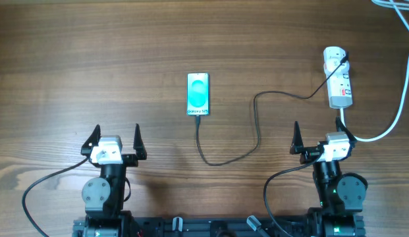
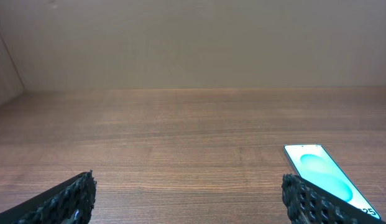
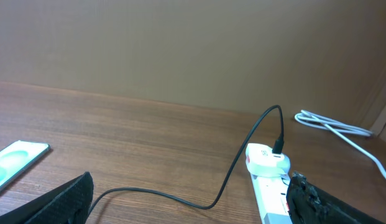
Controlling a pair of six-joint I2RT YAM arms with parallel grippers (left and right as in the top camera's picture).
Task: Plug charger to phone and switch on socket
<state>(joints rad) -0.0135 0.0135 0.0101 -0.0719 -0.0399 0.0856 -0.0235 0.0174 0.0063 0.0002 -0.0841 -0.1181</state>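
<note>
A: Hands?
B: Both spread wide, empty. The left hand (image 1: 116,130) sits over bare counter (image 1: 92,59); the right hand (image 1: 321,133) is near the socket (image 1: 338,78).
A: Phone (image 1: 198,94)?
B: Flat mid-counter, screen lit. The charger (image 1: 257,118) runs from the socket, loops, and meets the phone's near edge.

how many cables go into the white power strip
2. The black charger cable plugs in at the far end of the power strip and runs left to the phone; the thick white cord leaves its near end and loops right, out of frame.
</note>
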